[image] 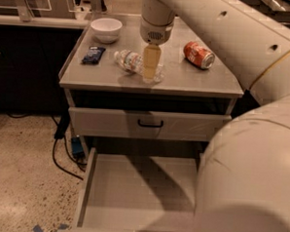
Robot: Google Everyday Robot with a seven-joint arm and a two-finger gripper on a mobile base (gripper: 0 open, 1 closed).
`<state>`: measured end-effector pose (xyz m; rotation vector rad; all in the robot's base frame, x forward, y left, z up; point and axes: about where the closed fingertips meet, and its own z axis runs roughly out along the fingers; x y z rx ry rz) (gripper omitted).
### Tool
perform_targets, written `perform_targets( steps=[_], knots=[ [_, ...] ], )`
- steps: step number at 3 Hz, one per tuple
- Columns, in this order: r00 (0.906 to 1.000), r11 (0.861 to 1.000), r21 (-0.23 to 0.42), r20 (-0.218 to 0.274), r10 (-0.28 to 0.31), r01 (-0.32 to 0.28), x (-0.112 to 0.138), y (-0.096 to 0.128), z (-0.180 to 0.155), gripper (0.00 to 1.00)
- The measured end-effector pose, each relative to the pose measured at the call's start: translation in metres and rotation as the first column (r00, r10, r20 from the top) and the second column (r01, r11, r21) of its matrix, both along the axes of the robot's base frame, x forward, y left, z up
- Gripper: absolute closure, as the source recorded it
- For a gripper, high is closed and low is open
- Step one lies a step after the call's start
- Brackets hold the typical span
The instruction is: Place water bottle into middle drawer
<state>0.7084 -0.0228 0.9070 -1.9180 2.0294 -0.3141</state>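
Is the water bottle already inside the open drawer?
No, the water bottle lies on its side on the cabinet top, with the hand over one end of it.

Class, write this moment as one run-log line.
stage: pre-grasp | gripper: over water bottle | bottle: lying on cabinet top | middle drawer: open

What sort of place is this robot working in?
Probably an office break room or test kitchen: a grey drawer cabinet holding a bowl, soda can and water bottle, dark cabinetry behind, speckled hard floor. The gripper is at the water bottle on the cabinet top.
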Motion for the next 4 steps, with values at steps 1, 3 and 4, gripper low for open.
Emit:
perform_targets(
  steps=[1, 3, 4],
  knots=[
    [0.9911, 0.991, -0.038, -0.024, -0.131, 0.130, 0.017, 0.008, -0.011, 0.00],
    [0.9936, 0.994, -0.004, -0.039, -0.106, 0.105, 0.023, 0.012, -0.026, 0.00],
    [0.9963, 0.998, 0.031, -0.062, -0.059, 0.061, 0.035, 0.024, -0.043, 0.00]
  ],
)
